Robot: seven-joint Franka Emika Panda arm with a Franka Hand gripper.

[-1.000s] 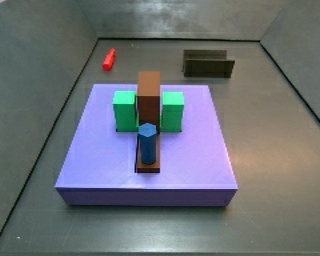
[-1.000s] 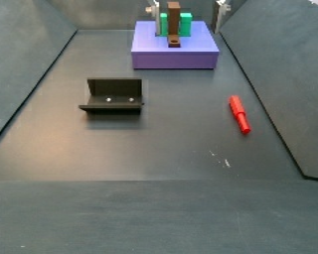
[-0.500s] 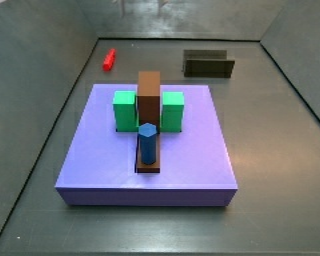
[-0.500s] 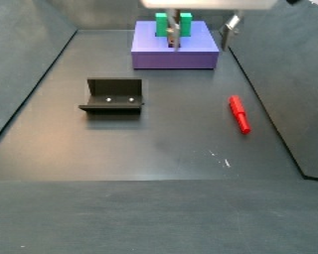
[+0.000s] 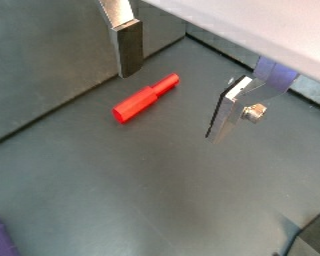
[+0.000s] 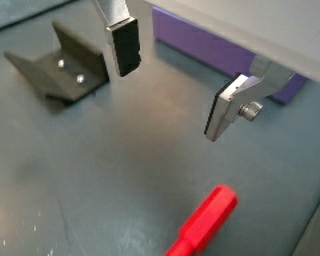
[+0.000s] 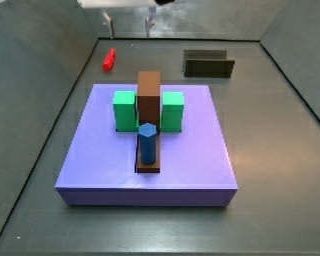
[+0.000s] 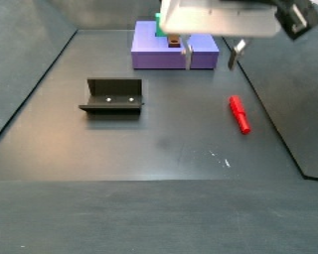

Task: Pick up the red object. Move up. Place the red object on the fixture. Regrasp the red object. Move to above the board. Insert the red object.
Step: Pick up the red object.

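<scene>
The red object (image 8: 238,113) lies flat on the dark floor, apart from everything; it also shows in a side view (image 7: 108,59) and in both wrist views (image 5: 147,97) (image 6: 203,222). My gripper (image 8: 210,58) hangs open and empty above the floor between the board (image 8: 151,57) and the red object, touching neither. In a wrist view the gripper (image 5: 176,100) has the peg lying below, nearer one finger (image 5: 127,45). The fixture (image 8: 112,95) stands empty; it also shows in a wrist view (image 6: 63,65) and a side view (image 7: 208,64).
The board (image 7: 190,160) carries two green blocks (image 7: 125,110), a long brown bar (image 7: 149,92) and a blue peg (image 7: 147,142). Sloped grey walls (image 8: 274,89) enclose the floor; the red object lies close to one.
My gripper has come down into both side views, from above the board toward the floor near the red object. The red object and the fixture have not moved.
</scene>
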